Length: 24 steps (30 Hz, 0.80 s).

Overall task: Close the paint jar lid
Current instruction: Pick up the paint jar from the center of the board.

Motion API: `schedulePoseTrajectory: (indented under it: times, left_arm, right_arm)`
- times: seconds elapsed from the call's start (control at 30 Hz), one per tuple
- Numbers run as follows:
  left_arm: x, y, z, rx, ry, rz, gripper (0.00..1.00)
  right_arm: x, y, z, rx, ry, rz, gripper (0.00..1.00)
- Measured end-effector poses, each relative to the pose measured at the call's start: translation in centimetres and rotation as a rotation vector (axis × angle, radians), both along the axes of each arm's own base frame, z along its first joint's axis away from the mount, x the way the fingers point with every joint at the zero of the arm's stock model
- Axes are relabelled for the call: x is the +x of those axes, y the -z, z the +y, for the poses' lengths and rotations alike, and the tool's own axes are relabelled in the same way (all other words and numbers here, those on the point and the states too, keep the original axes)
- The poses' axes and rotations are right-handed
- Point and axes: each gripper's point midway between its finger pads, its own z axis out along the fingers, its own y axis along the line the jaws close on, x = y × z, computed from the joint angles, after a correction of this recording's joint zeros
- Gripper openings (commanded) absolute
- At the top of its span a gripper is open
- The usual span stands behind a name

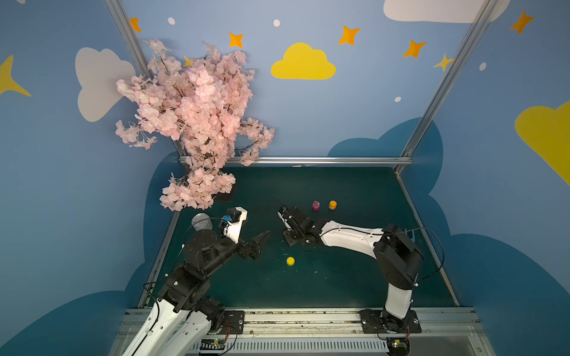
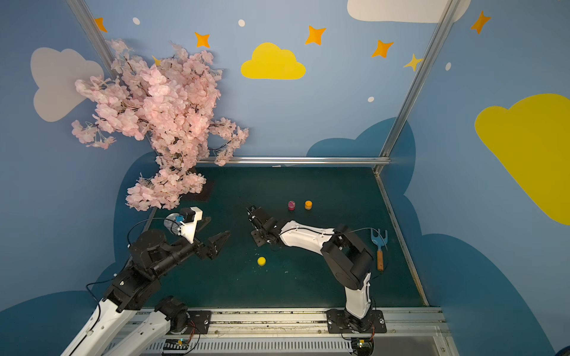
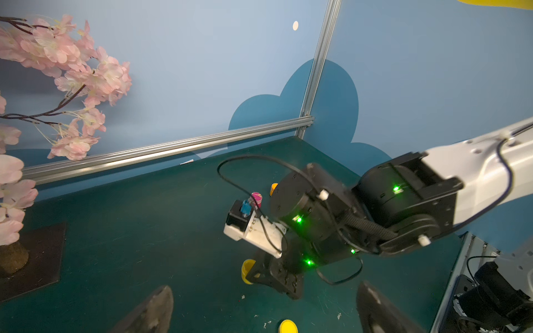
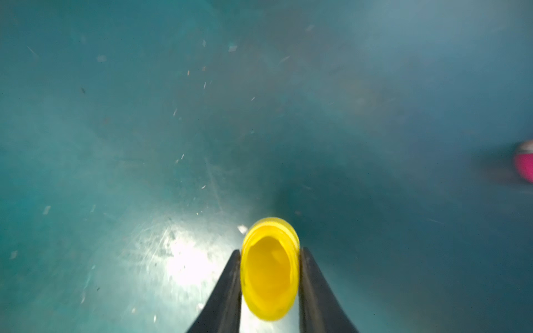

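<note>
My right gripper (image 4: 270, 251) is shut on a small yellow paint jar (image 4: 269, 271), one finger on each side, and the jar's open mouth faces the wrist camera. The left wrist view shows the jar (image 3: 247, 270) sticking out from the right gripper just above the table. In both top views the right gripper (image 1: 289, 239) (image 2: 257, 239) hides the jar. A round yellow lid (image 1: 290, 261) (image 2: 261, 260) (image 3: 287, 326) lies flat on the green table, in front of the right gripper. My left gripper (image 1: 260, 244) (image 2: 219, 245) (image 3: 264, 291) hovers open and empty, left of the lid.
A pink jar (image 1: 316, 205) and an orange jar (image 1: 332, 204) stand behind the right arm. A clear cup (image 1: 202, 221) sits at the table's left edge under the pink blossom tree (image 1: 191, 123). A blue fork-shaped tool (image 2: 378, 246) lies at the right edge.
</note>
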Motion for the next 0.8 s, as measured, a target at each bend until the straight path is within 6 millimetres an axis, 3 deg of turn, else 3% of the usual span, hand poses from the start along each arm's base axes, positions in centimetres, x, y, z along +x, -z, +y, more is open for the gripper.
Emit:
schedulePoseTrajectory:
  times: [0.27, 0.47, 0.6, 0.7, 0.8]
  left_arm:
    - [1.2, 1.0, -2.5, -0.007, 0.114, -0.057, 0.95]
    - [4.9, 1.9, -6.2, -0.019, 0.147, -0.094, 0.89]
    - [5.3, 5.7, -8.6, 0.005, 0.201, -0.13, 0.89]
    - [4.5, 9.6, -9.0, 0.061, 0.257, -0.172, 0.84]
    - [4.0, 12.2, -9.2, 0.113, 0.294, -0.209, 0.82]
  right_arm:
    - [0.0, -5.6, -3.9, 0.049, 0.016, -0.041, 0.2]
    - [-1.2, -9.7, -7.8, 0.085, 0.044, -0.067, 0.22]
    - [-2.1, -11.9, -9.2, 0.128, 0.058, -0.097, 0.24]
    - [-3.0, -12.5, -9.7, 0.153, 0.04, -0.101, 0.24]
    - [-4.1, -13.1, -9.8, 0.187, 0.005, -0.097, 0.25]
